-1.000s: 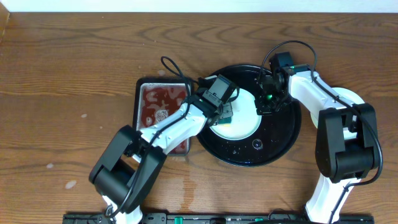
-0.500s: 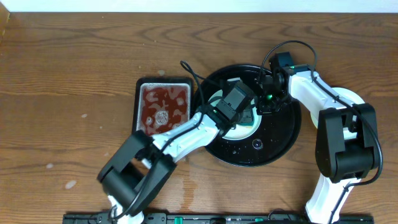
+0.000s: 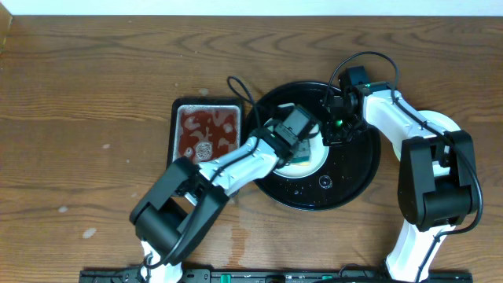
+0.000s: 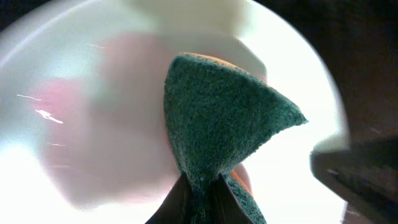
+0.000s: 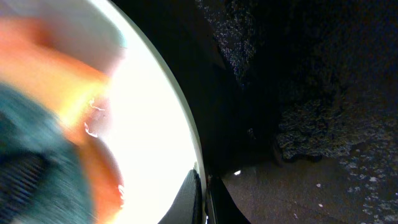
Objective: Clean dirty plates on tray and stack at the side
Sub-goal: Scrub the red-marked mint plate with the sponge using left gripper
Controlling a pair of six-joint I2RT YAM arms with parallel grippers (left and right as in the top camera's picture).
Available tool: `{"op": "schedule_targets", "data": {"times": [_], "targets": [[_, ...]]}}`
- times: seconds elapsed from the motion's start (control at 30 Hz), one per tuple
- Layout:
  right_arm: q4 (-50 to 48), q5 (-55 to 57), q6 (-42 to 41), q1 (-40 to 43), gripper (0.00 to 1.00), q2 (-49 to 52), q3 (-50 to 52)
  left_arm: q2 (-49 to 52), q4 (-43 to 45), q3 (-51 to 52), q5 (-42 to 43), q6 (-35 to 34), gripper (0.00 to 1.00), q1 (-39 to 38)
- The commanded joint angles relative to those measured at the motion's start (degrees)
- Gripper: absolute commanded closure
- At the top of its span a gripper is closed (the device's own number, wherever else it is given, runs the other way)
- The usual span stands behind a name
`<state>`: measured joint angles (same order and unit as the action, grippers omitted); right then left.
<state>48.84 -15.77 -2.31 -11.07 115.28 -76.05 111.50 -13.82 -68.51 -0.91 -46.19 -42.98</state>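
Wet specks dot the near part of the tray (image 3: 346,185), which sits on the table (image 3: 94,94) just right of the pan (image 3: 206,134) of reddish liquid. One pale plate (image 3: 308,163) lies flat on the tray, a little left of its middle, and the left wrist view shows a pink smear on it. The left fingers (image 4: 198,200) are clamped tight on a green sponge (image 4: 224,124), pinching one end so its broad face lies on the plate, apparently to scrub the smear. Farther back, at the plate's right rim, the right fingers (image 5: 194,196) are closed with the thin edge nipped between them. I judge this pins the plate so it cannot slide or spin under the sponge.
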Motion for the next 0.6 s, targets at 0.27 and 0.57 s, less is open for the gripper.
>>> {"op": "schedule_targets", "data": {"times": [0.27, 0.57], "targets": [[0.6, 2.0, 1.1, 0.1, 0.99, 0.2, 0.9, -7.2, -4.9, 2.1, -2.7, 7.6, 0.93, 5.7], [0.7, 2.0, 1.1, 0.1, 0.99, 0.2, 0.9, -7.6, -2.3, 2.1, 1.4, 7.1, 0.92, 3.8]]}}
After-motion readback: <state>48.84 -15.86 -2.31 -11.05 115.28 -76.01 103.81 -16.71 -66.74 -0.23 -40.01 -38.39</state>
